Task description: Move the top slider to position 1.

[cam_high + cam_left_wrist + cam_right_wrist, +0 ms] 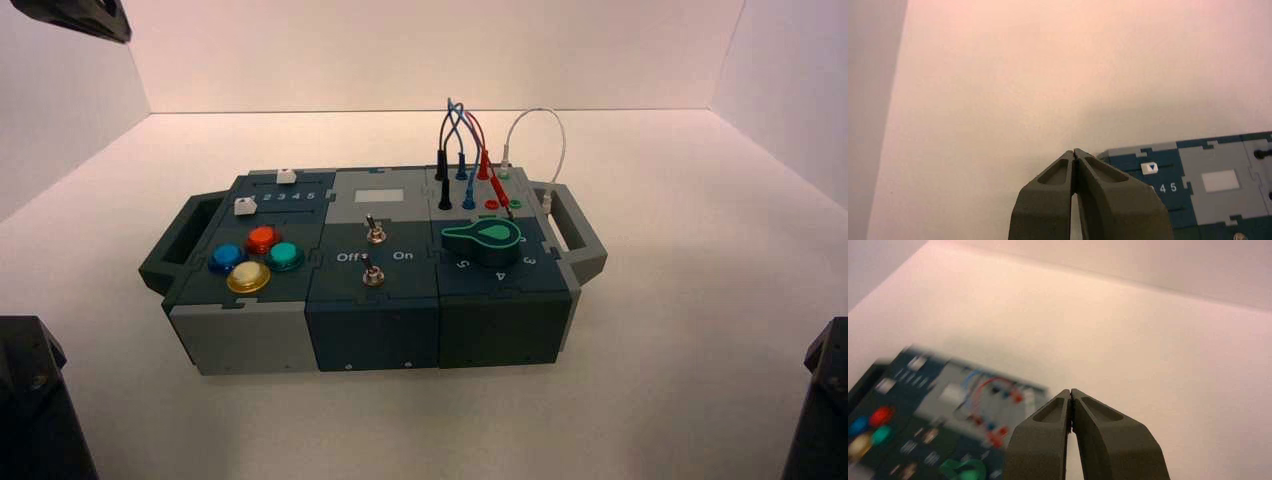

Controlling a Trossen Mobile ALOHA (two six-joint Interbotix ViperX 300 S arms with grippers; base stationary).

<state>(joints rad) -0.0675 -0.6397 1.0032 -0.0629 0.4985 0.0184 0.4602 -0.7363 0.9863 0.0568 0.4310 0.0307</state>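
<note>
Left gripper: closed, fingertips meeting, nothing held; it hangs beyond the far-left part of the box, well apart from the sliders.
Left arm, high view: only a dark end portion enters at the upper-left corner.
Right gripper: moving beyond the box's right part, fingers together and holding nothing.
Top slider: small white knob on the dark teal panel at the box's far left; its pointer faces the partly hidden digit next before 4, not the row's first position.
Lower slider: second white knob, nearer the coloured round buttons, at its track's left part.
</note>
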